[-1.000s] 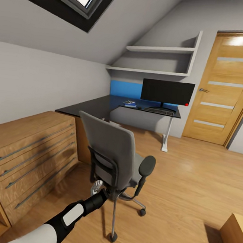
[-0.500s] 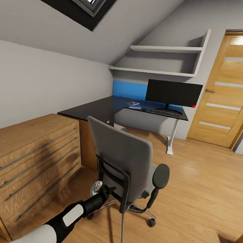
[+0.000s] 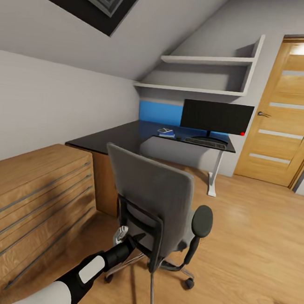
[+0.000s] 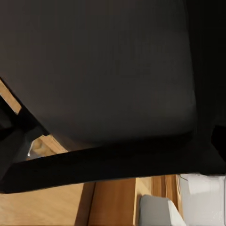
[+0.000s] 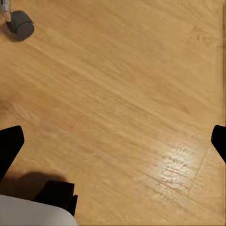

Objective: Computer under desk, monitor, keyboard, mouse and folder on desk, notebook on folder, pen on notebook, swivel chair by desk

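The grey swivel chair stands with its back to me in the middle of the head view. My left gripper is down at the black frame under the backrest and looks wide open; the left wrist view is close on the dark backrest and frame bar. The backrest hides the seat, so any folder there is hidden. Beyond stands the black L-shaped desk with the monitor, the keyboard and a blue book-like item. My right gripper hangs open over bare floor.
A wooden dresser runs along the left wall, close to the chair. A wooden door is at the right and white shelves hang above the desk. Open wooden floor lies to the right. A chair caster shows in the right wrist view.
The whole view has shifted as the robot moved. The chair has stayed at my left gripper and now shows slightly further right and larger, with the dresser nearer at the left.
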Motion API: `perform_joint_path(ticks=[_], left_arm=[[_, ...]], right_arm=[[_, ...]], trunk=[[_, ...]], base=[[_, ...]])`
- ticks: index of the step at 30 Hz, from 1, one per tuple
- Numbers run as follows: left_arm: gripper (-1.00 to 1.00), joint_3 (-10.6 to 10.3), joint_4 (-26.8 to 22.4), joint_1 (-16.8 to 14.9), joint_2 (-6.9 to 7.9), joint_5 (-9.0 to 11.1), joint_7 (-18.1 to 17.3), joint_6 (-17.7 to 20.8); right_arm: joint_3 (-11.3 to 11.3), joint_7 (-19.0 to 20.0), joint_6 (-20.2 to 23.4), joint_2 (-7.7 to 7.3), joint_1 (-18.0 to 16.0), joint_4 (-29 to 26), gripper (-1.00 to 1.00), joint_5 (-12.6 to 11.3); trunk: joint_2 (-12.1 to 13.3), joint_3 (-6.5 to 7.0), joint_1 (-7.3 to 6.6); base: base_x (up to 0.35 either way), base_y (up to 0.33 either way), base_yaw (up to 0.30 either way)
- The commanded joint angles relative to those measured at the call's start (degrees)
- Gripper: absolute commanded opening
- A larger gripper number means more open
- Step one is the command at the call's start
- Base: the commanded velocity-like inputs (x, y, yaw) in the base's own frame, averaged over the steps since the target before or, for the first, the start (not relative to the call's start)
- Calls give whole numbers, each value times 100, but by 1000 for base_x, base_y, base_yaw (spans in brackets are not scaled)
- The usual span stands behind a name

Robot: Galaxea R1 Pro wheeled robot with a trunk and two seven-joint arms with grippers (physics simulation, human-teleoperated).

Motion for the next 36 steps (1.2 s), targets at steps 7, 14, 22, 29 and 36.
perform_joint_path(ticks=[7,14,22,29,36], left_arm=[[100,-10,7,16,3,85,-25,13],[100,4,22,56,-16,100,-12,8],[100,10,32,73,-28,90,-4,9],[100,15,40,75,-31,94,0,8],[100,22,56,76,-20,96,6,7]], right_arm=[[19,-44,28,-3,-1,-16,100,-35],[19,-44,26,-2,-1,-15,100,-35],[19,-44,35,-2,-1,-15,100,-34],[13,-44,48,-2,-1,-15,100,-34],[7,-44,47,-2,-4,-13,100,-34]], trunk=[[-2,-5,3],[-2,-5,3],[-2,-5,3],[-2,-5,3],[-2,-5,3]], base=[[290,-190,0],[201,-137,0],[-47,-67,0],[-103,-81,0],[-8,-6,0]])
